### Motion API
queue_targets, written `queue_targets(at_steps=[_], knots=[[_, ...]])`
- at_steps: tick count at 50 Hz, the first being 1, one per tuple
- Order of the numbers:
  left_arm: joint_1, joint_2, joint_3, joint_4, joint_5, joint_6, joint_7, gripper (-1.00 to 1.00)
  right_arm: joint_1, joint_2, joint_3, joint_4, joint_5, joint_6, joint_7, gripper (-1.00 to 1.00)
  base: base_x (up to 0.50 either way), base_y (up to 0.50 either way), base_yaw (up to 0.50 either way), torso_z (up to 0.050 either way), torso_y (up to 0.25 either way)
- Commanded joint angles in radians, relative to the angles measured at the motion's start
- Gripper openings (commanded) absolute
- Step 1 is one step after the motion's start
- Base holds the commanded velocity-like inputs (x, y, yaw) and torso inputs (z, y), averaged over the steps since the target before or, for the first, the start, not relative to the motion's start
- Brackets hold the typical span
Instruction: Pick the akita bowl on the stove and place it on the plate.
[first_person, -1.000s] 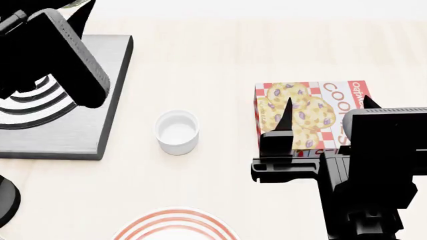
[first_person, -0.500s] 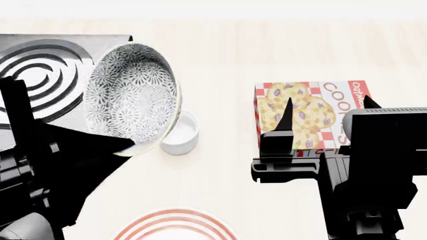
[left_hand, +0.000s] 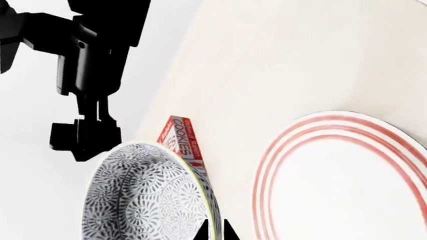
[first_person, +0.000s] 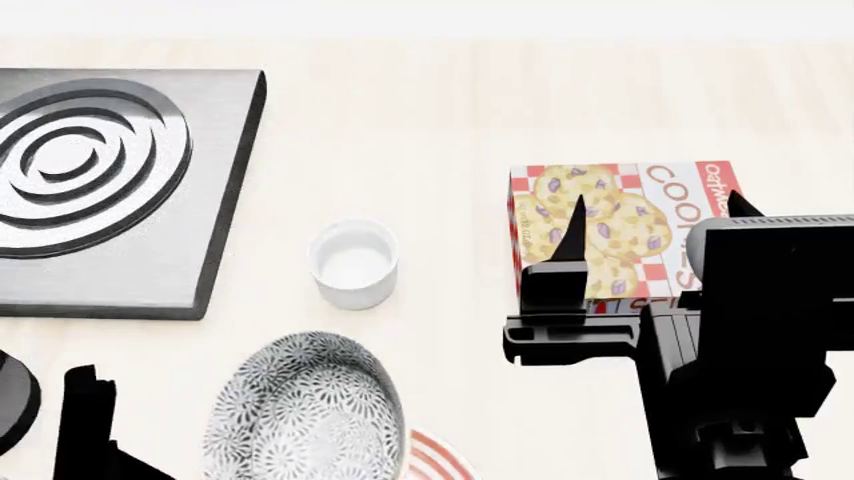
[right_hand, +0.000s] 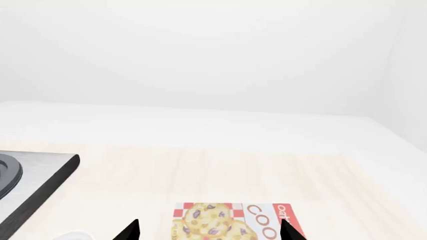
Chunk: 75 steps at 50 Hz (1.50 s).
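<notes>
The akita bowl (first_person: 307, 412), white with grey-black floral speckle, hangs tilted near the table's front edge. My left gripper (left_hand: 215, 233) is shut on its rim (left_hand: 200, 190), one fingertip inside and one outside. The bowl hides most of the plate (first_person: 435, 459) in the head view. In the left wrist view the red-ringed plate (left_hand: 347, 180) lies close beside the bowl. The stove (first_person: 100, 185) at the back left has a bare ring burner. My right gripper (first_person: 654, 215) hovers open over the cookie box, holding nothing.
A small plain white cup (first_person: 355, 263) stands between stove and plate. A cookie box (first_person: 607, 225) lies at the right under the right gripper (right_hand: 210, 232). A black knob (first_person: 11, 395) sits at the left edge. The right arm (left_hand: 87, 75) shows beyond the bowl.
My left arm has carried the bowl off the stove, past the white cup, down to the plate at the table's front. The burner is bare now. The right arm has not moved.
</notes>
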<state>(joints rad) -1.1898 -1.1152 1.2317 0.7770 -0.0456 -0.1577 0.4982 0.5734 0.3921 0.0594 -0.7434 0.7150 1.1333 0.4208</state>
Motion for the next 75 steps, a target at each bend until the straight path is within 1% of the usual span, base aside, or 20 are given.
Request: queue_targets(at_steps=[1, 16, 25, 35, 56, 75], knots=[[-0.018, 0.026, -0.026, 0.041, 0.014, -0.011, 0.062, -1.0, -0.003, -0.016, 0.016, 0.005, -0.019, -0.009, -0.017, 1.0, 0.0, 0.0, 0.0, 0.0, 0.0], [-0.044, 0.089, -0.001, 0.076, 0.042, -0.083, 0.128, -1.0, -0.003, -0.012, 0.015, 0.007, -0.012, -0.014, -0.012, 1.0, 0.0, 0.0, 0.0, 0.0, 0.0], [-0.022, 0.087, 0.026, 0.081, 0.07, -0.088, 0.133, -1.0, -0.003, -0.01, 0.013, 0.008, -0.009, -0.016, -0.008, 1.0, 0.0, 0.0, 0.0, 0.0, 0.0], [-0.022, 0.084, 0.02, 0.057, 0.068, -0.082, 0.129, -1.0, -0.003, -0.007, 0.011, 0.009, -0.005, -0.019, -0.005, 1.0, 0.0, 0.0, 0.0, 0.0, 0.001], [0.011, 0.089, 0.04, -0.038, 0.101, -0.066, 0.1, -1.0, -0.004, -0.002, 0.008, 0.011, 0.003, -0.024, 0.003, 1.0, 0.0, 0.0, 0.0, 0.0, 0.0], [0.052, 0.065, 0.06, -0.077, 0.119, -0.071, 0.074, -1.0, -0.004, 0.003, 0.005, 0.013, 0.011, -0.029, 0.009, 1.0, 0.0, 0.0, 0.0, 0.0, 0.001]])
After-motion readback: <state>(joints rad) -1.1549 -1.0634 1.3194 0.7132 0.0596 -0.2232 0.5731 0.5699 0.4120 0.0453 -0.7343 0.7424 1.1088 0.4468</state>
